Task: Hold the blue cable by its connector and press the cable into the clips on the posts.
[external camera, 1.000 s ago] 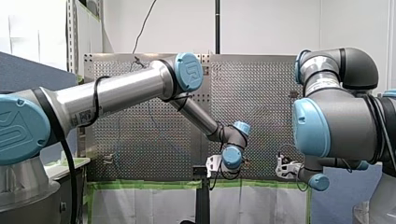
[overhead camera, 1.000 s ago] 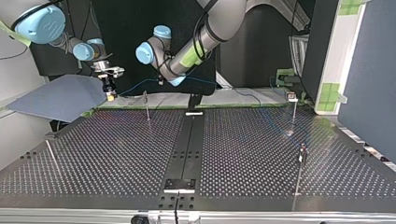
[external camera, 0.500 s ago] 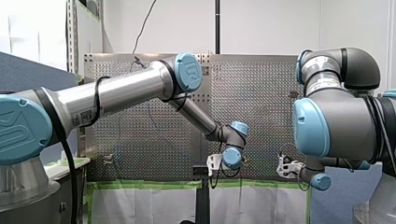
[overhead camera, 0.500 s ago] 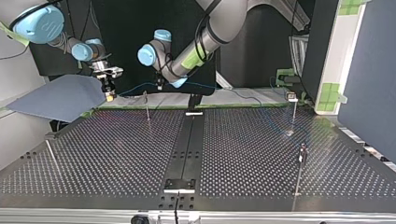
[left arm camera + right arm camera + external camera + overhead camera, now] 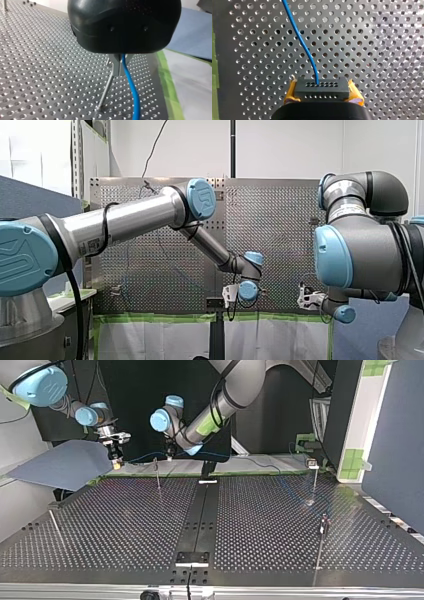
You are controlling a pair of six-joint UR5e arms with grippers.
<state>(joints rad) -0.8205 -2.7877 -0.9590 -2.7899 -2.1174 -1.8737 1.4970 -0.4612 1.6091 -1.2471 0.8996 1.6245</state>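
The blue cable [image 5: 145,454] hangs in the air between my two grippers above the table's far edge. My right gripper [image 5: 323,92] is shut on the cable's black connector [image 5: 322,88], with yellow pads [image 5: 291,93] on both sides of it. In the top view my right gripper [image 5: 116,460] is at the far left. My left gripper [image 5: 119,68] has its metal fingers shut on the cable [image 5: 130,87], just above a thin post [image 5: 105,92]. In the top view my left gripper [image 5: 169,453] hovers beside that post [image 5: 157,474]. Beyond it the cable [image 5: 260,462] runs on toward the right.
More thin posts stand on the perforated table [image 5: 125,525]: one at far right [image 5: 314,479], one nearer at right [image 5: 322,532], and one at near left [image 5: 56,527]. A black rail [image 5: 200,515] runs down the middle. A blue-grey board [image 5: 60,465] lies past the far left corner.
My left gripper has sunk a little with the cable, closer to the post at the top view's left. My right gripper has shifted only slightly, still holding the connector.
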